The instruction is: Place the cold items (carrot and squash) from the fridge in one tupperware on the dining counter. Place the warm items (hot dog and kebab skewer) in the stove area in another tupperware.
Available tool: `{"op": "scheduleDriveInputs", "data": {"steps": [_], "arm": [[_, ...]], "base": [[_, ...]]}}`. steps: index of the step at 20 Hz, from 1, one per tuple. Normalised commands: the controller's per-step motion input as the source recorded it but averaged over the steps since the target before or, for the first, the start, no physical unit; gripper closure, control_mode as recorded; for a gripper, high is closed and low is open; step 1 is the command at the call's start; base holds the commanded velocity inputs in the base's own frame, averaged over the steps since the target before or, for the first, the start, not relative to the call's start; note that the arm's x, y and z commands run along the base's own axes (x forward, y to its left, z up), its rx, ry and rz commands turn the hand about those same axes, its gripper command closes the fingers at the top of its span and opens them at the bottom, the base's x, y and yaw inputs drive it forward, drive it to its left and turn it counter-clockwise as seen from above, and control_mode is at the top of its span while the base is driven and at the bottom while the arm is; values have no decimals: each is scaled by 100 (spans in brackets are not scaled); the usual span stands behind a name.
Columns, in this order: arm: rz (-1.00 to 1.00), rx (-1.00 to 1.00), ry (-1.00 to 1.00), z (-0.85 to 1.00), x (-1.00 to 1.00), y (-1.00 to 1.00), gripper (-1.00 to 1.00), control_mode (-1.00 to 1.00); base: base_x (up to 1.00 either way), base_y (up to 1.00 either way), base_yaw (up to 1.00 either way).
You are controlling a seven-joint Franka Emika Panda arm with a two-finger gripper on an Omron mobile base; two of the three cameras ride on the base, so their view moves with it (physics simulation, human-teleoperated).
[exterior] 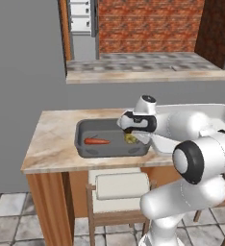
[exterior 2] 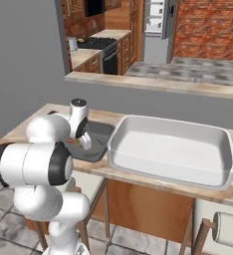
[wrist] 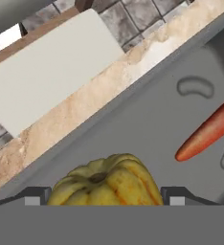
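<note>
The squash (wrist: 109, 179) is seen in the hand view between the two finger tips of the gripper (wrist: 106, 195), low over the floor of the grey tub (exterior: 82, 144), and the carrot (exterior: 96, 141) lies on that floor to one side, apart from the squash. The jaws stand wide, one tip on each flank of the squash; whether the pads are in contact with it or just clear of it cannot be told, since the tips are cut off at the bottom of the hand view. From the left base view the squash (exterior: 130, 138) is judged to sit inside the tub, near the end next to the white tub (exterior 2: 223, 149), so the step in hand is taken to be the setting down of the second cold item. It would be done well if the squash were left resting on the tub floor before the hand is raised, and if the lift were made straight up, so that neither finger drags the ribbed rind sideways. The squash is rounded and could roll; a slow withdrawal is advised so that it is not knocked against the carrot or the tub wall. The near wall of the grey tub should be cleared before any sideways swing. The white tub is left for the warm items, which are not yet in it.
</note>
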Motion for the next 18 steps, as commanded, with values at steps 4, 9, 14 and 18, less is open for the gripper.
{"op": "scheduleDriveInputs", "data": {"steps": [4,9,14,18], "arm": [[0,0,0,-27,43,3,100,-100],[0,0,0,-23,38,7,100,-100],[0,0,0,-15,34,4,100,-100],[0,0,0,-10,25,0,100,-100]], "base": [[0,0,0],[0,0,0],[0,0,0],[0,0,0]]}}
